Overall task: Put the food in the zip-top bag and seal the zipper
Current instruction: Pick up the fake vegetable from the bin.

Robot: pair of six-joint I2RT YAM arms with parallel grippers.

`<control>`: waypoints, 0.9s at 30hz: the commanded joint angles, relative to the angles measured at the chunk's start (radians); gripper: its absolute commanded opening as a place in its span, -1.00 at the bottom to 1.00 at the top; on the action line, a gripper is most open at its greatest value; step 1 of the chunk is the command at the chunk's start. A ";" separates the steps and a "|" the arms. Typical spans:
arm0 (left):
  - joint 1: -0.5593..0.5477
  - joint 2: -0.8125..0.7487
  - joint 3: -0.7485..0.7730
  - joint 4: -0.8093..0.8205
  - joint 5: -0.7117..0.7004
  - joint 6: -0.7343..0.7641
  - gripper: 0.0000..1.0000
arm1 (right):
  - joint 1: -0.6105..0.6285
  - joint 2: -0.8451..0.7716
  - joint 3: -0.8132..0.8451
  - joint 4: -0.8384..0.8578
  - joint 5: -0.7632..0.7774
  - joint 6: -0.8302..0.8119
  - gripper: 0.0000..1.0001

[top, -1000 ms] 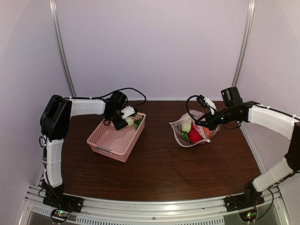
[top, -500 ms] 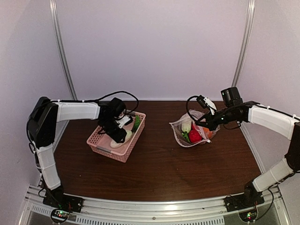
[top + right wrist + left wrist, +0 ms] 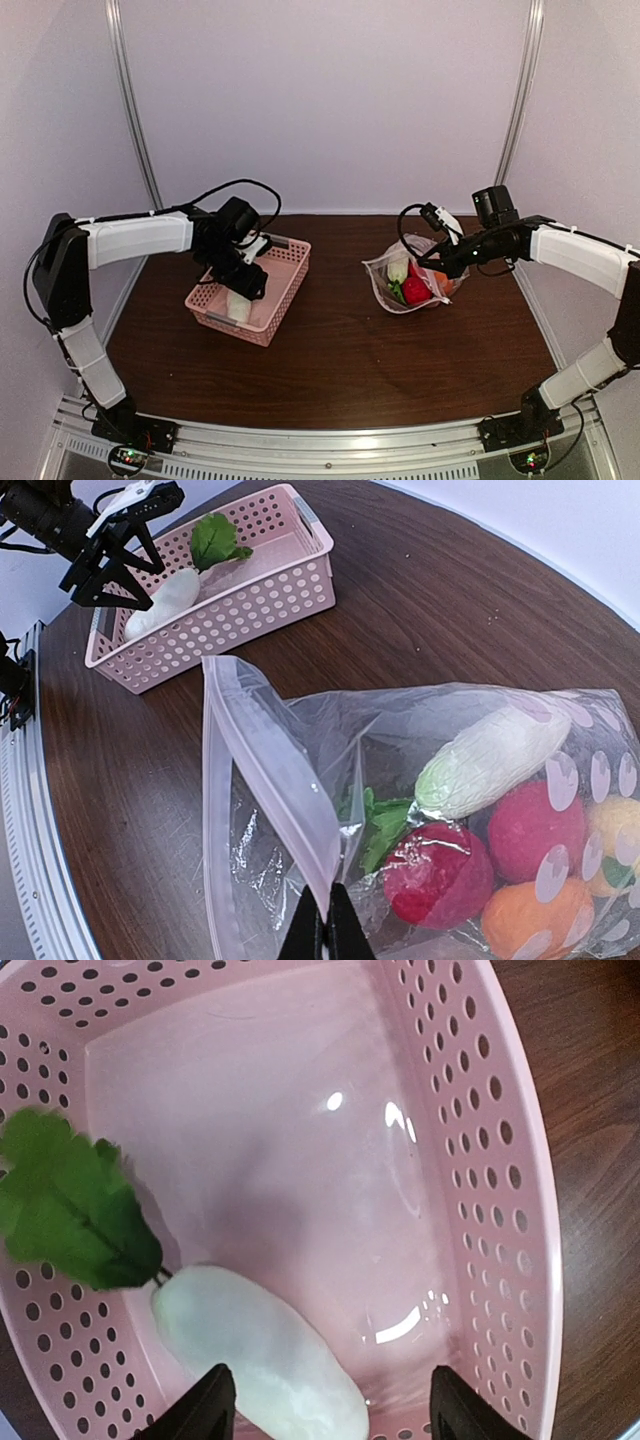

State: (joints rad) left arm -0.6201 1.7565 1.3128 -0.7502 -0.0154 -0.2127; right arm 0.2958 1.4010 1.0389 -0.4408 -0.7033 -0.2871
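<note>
Left gripper (image 3: 330, 1405) is sinking into basket (image 3: 490, 1160) near desk's left edge, jaws spread over radish (image 3: 250, 1350); centring on its white body looks best. Right gripper (image 3: 325, 930) is pinching zip-top bag (image 3: 280, 770) mouth, middle of far-right rim.

A dark wooden table (image 3: 340, 360) stood enclosed by plain pale walls (image 3: 320, 100), with two slim metal posts (image 3: 138, 120) rising behind it and an aluminium rail (image 3: 330, 443) along its near edge, under soft, even light.
</note>
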 commanded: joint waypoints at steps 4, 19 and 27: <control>0.003 0.097 0.130 -0.070 -0.121 -0.106 0.35 | -0.009 -0.035 -0.005 -0.009 0.007 -0.002 -1.00; 0.043 0.057 0.038 -0.028 -0.193 -0.349 0.32 | -0.009 -0.046 -0.005 -0.016 0.001 -0.016 -1.00; 0.053 0.114 0.042 -0.003 -0.161 -0.329 0.32 | -0.010 -0.059 -0.007 -0.017 0.001 -0.017 -1.00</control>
State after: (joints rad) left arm -0.5755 1.8332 1.3548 -0.7967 -0.1955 -0.5327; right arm 0.2939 1.3758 1.0389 -0.4526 -0.7033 -0.2909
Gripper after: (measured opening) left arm 0.662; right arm 0.003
